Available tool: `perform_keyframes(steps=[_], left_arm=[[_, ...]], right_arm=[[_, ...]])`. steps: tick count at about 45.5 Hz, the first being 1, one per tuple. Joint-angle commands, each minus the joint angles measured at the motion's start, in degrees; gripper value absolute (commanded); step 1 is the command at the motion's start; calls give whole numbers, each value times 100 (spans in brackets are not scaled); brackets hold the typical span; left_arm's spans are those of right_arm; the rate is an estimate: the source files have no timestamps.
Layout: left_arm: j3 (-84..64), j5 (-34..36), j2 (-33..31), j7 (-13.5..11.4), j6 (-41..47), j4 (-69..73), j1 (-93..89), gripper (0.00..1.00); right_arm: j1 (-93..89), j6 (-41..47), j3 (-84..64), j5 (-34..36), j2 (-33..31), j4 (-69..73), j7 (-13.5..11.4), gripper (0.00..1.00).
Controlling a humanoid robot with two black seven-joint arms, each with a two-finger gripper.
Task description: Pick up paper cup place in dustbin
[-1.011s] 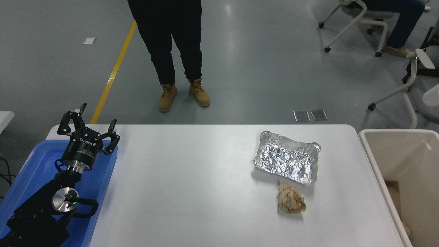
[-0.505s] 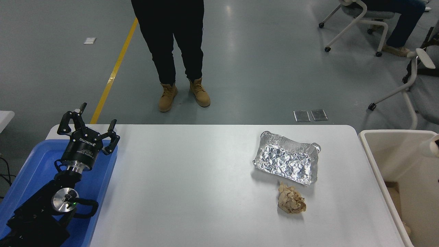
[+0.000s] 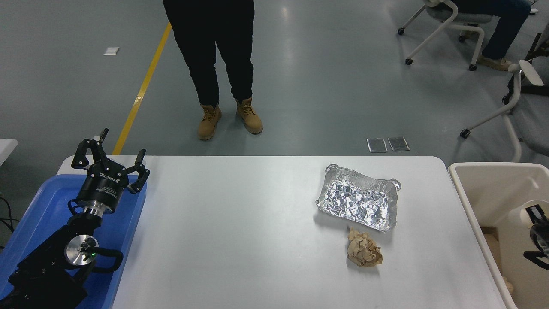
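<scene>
At the right edge, the white paper cup point(image 3: 519, 211) hangs low inside the opening of the beige dustbin point(image 3: 493, 165). My right gripper point(image 3: 531, 216) comes in from the right edge and is shut on the cup. Only part of the gripper shows; the rest is cut off by the picture's edge. My left gripper point(image 3: 115, 148) is parked open over the blue tray point(image 3: 40, 201) at the lower left, holding nothing.
A crinkled silver foil tray point(image 3: 358, 201) and a crumpled brown paper ball point(image 3: 363, 249) lie on the white table's point(image 3: 240, 231) right half. A person point(image 3: 214, 51) stands beyond the far edge. Office chairs stand at the top right.
The cup, in the right gripper, has come down from above the dustbin's far corner into its opening. The left arm has not moved.
</scene>
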Motion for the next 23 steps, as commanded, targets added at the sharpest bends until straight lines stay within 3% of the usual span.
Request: perform_keyframes(steps=[1, 23], left_arm=[[0, 0, -3, 0, -1, 7, 0, 98], [0, 0, -3, 0, -1, -2, 0, 98]], right_arm=[[-46, -230, 39, -27, 34, 16, 5, 100], [437, -90, -338, -62, -89, 254, 14, 100]])
